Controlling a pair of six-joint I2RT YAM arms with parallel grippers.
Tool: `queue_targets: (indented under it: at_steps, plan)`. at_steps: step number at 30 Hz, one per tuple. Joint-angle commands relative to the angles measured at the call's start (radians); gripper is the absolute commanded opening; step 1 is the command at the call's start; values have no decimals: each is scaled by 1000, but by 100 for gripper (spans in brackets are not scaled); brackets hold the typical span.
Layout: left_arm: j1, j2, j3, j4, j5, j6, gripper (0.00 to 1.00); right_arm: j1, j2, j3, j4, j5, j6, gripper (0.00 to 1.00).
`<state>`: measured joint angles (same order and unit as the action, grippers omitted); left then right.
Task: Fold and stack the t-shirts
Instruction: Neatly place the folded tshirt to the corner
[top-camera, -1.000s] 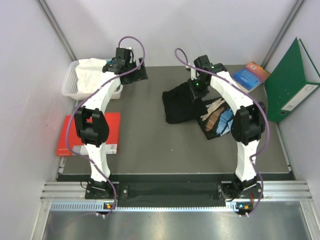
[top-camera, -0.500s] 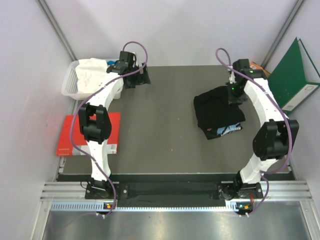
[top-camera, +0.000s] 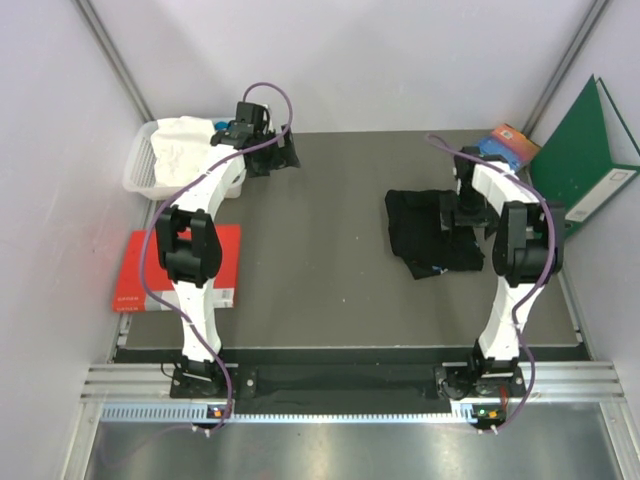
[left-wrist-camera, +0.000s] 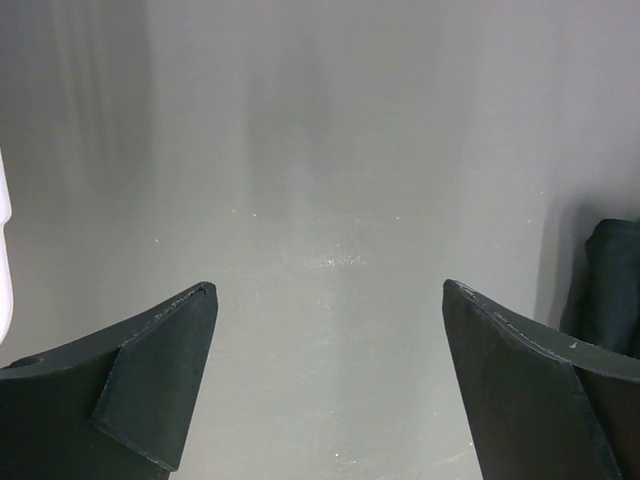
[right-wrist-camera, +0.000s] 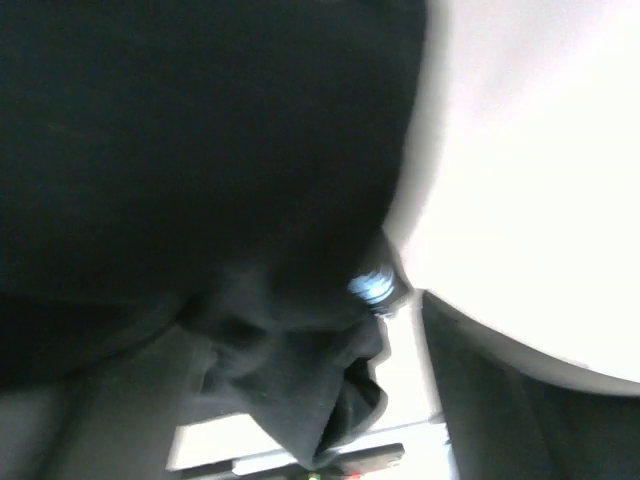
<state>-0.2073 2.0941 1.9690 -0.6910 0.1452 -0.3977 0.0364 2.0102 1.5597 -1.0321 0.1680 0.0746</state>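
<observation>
The black t-shirt (top-camera: 420, 232) lies bunched on the right half of the table (top-camera: 320, 270), only roughly doubled, so folding it seems the step in hand. Next it probably needs an edge picked up and laid square. The right gripper (top-camera: 458, 215) is down on its right side. That wrist view is half dark, blurred cloth, but those jaws are opening, not gripping. The left gripper (left-wrist-camera: 328, 295) hangs wide open, empty, near the basket (top-camera: 135, 172) of white shirts (top-camera: 185, 140).

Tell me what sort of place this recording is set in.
Probably a lab test booth, not a home: plain white walls, two robot arms bolted to a metal rail, and props like a basket of shirts and a green binder.
</observation>
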Motion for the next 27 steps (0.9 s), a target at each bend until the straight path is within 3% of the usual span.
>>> queue_targets:
  at_steps: [1, 4, 6, 9, 11, 12, 14, 15, 20, 27]
  plan:
    - [5, -11, -2, 30, 8, 0, 99, 16, -109, 46, 3, 91, 39, 100]
    - [5, -13, -7, 25, 4, 0, 99, 25, -212, 81, 10, 108, 71, 100]
    - [5, -8, -7, 22, 4, -1, 99, 37, -243, 106, 12, 38, 85, 100]
    - [5, 3, -5, 21, 16, -6, 99, 121, -265, 146, 47, -8, 68, 100]
    - [5, 10, -2, 22, 22, -10, 99, 201, -225, 193, 60, -28, 50, 93]
    - [5, 12, -1, 21, 30, -12, 99, 223, -202, 213, 61, -42, 36, 84]
    - [5, 17, 2, 19, 33, -13, 99, 272, -110, 267, 52, -112, 31, 14]
    - [5, 17, 1, 18, 33, -13, 99, 296, -44, 301, 49, -134, 36, 0]
    - [5, 14, -4, 7, 28, -7, 99, 375, 111, 393, 38, -249, 28, 0]
    - [5, 20, 1, 5, 34, -7, 99, 395, 208, 358, 90, -288, 39, 0]
